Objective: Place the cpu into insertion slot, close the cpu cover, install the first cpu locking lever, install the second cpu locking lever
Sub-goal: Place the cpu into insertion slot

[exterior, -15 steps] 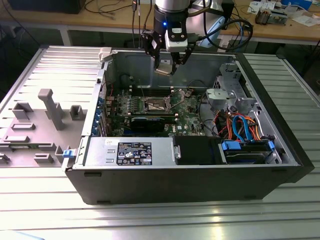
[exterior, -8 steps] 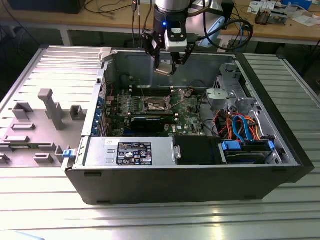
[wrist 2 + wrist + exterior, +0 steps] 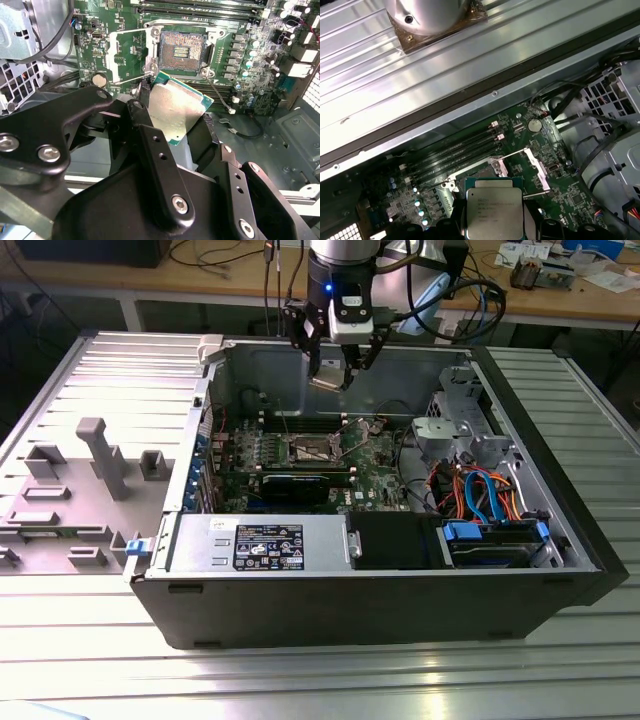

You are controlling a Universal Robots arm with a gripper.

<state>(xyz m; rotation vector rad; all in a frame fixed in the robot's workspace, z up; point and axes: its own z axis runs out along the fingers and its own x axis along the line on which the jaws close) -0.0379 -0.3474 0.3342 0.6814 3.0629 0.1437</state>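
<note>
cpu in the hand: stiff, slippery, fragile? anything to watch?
The cpu is a thin flat plate with a metal top, so probably stiff and light. The hand pinches it by the edges and it sits tilted, so it may slip. Its thin green edge looks easily chipped.

We note an open black computer case [image 3: 350, 610] lying on a ribbed metal worktop [image 3: 300, 680]. Inside we record a green motherboard [image 3: 390, 468], a grey power supply [image 3: 260, 543] at the near wall, and blue and orange cables [image 3: 480, 490]. A grey moulded fixture [image 3: 100, 455] sits beside the case, at the exterior view's left.
</note>
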